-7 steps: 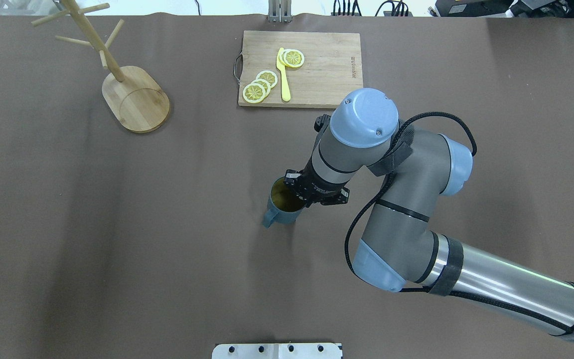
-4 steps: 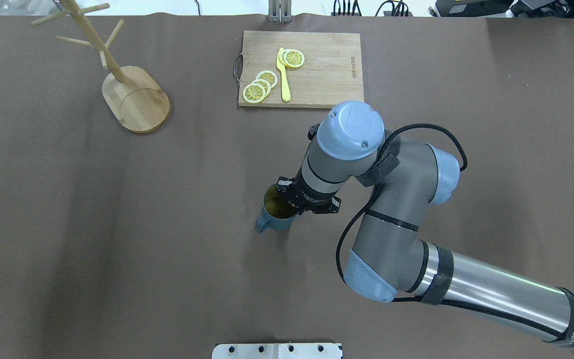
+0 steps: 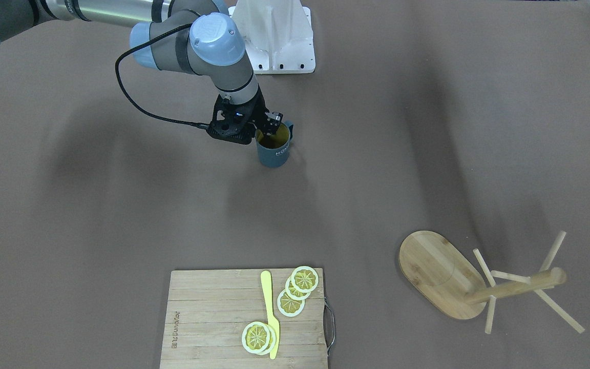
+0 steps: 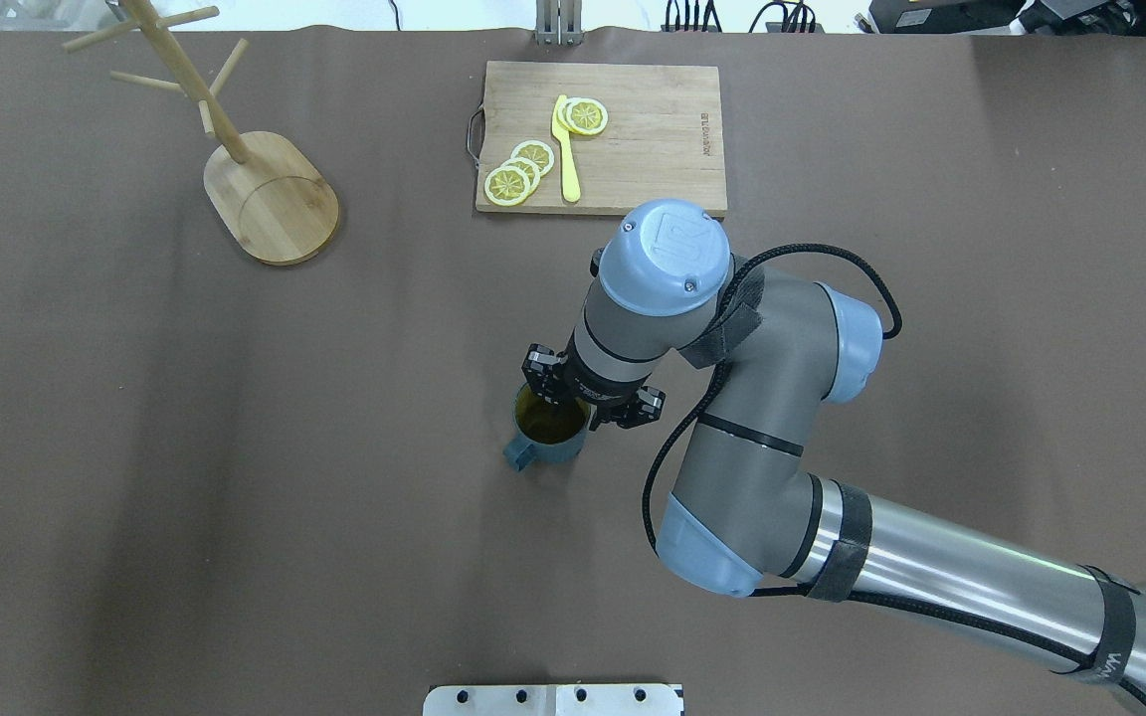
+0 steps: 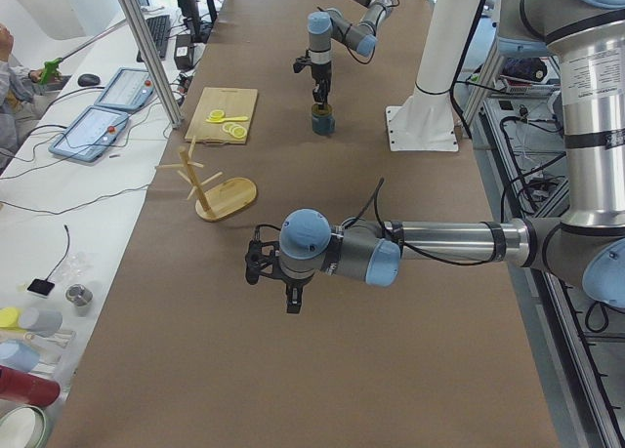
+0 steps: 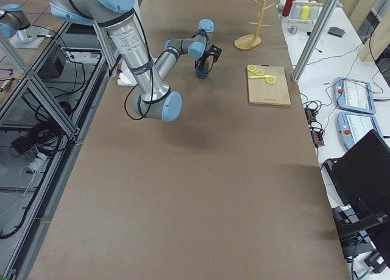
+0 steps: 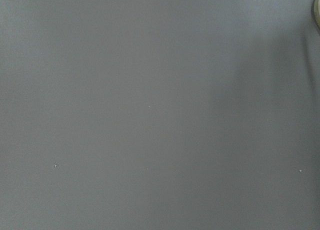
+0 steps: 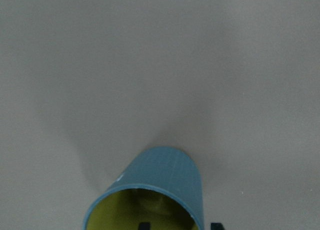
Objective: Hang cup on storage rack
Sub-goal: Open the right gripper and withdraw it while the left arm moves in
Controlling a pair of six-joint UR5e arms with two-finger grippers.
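The dark teal cup [image 4: 539, 447] with a yellow inside stands upright at my right gripper [image 4: 575, 406], which is opening at its rim, one finger inside and one outside. It seems to be on the table, near the middle; it also shows in the front view [image 3: 273, 151] and in the right wrist view [image 8: 161, 174]. The bamboo storage rack [image 4: 272, 197] stands at the far left, well away from the cup, with nothing on its pegs. My left gripper [image 5: 292, 305] shows only in the left side view, low over the bare table; it is wide open.
A wooden cutting board [image 4: 633, 149] with lemon slices [image 4: 518, 171] and a yellow knife [image 4: 566, 149] lies at the far middle, beyond the right arm. A white mount plate [image 4: 553, 699] sits at the near edge. Brown table lies between cup and rack.
My right arm has carried the cup leftward and a little toward the robot's side. The grip on the rim is now opening. The rack and board have not moved.
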